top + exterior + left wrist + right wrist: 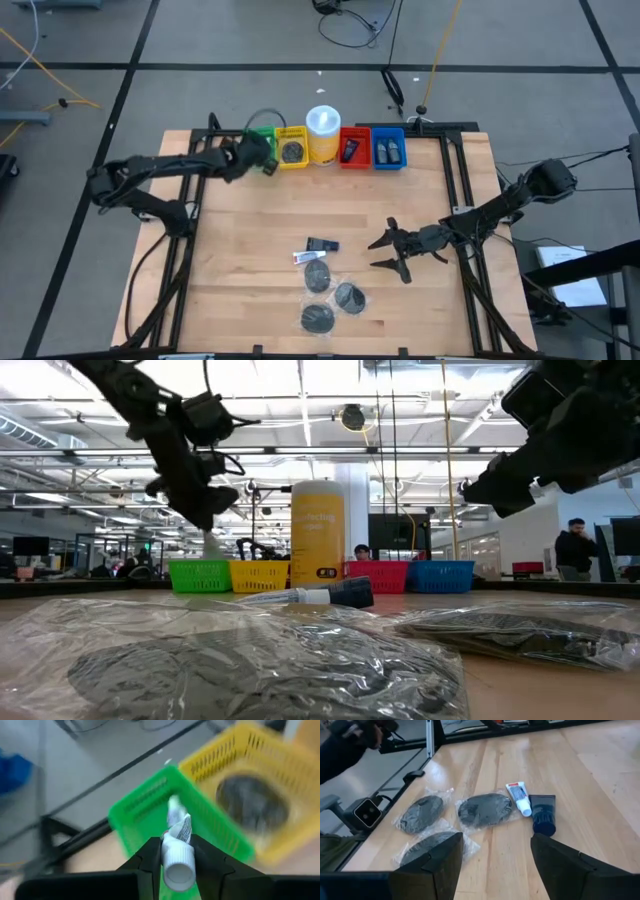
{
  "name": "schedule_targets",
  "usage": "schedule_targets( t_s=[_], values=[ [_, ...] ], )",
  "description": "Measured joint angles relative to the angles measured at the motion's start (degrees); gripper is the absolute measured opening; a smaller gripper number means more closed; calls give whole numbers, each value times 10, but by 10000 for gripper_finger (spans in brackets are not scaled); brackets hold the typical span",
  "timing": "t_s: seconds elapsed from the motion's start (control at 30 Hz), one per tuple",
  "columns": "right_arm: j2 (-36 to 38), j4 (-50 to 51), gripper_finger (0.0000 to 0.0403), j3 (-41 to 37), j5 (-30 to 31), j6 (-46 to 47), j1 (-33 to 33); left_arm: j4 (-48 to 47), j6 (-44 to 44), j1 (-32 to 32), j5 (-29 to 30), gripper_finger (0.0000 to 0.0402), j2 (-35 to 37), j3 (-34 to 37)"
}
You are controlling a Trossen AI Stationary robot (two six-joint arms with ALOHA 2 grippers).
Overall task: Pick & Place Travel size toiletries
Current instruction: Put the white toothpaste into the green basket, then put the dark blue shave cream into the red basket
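Observation:
My left gripper (262,158) is over the green bin (262,138) at the table's far edge, shut on a little white tube (178,837). My right gripper (385,252) hangs open above the table, right of the loose toiletries. Those lie flat on the wood. There are three dark round discs in clear bags (317,277) (348,297) (317,318), a white tube (305,257) and a small dark bottle (322,243). The right wrist view shows the same discs (484,810), tube (519,797) and bottle (543,812) ahead of the open fingers (445,865). My left gripper pinches the white tube between its two fingers, just behind the cap end (178,857). The tube runs along the fingers and its flat end (175,802) points at the green bin. It is lifted clear, above the bin's rim (145,795).
A row stands along the far edge: green bin, yellow bin (292,150) with a dark disc inside, a white cylinder with a yellow base (323,133), red bin (353,148) and blue bin (388,148), both holding small items. Bare wood lies left of the loose items.

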State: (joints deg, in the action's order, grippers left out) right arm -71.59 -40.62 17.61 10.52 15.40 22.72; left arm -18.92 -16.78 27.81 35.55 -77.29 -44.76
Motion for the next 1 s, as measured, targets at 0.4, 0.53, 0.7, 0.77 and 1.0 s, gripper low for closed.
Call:
schedule_targets(
  t_s=[0.4, 0.53, 0.7, 0.77, 1.0],
  values=[
    [0, -3, 222, 0, 0, 0, 0, 74, 66, 97, -54, 127, -25, 12],
    [0, -3, 223, 0, 0, 0, 0, 75, 66, 105, -71, 176, -45, 12],
    [0, -3, 223, 0, 0, 0, 0, 75, 57, 106, -71, 240, -47, 12],
    [0, -3, 224, 0, 0, -3, 0, 72, 51, 97, -71, 254, -33, 12],
    [0, -4, 224, 0, 44, -31, 0, 104, 52, -26, -71, 248, 40, 12]
  ],
)
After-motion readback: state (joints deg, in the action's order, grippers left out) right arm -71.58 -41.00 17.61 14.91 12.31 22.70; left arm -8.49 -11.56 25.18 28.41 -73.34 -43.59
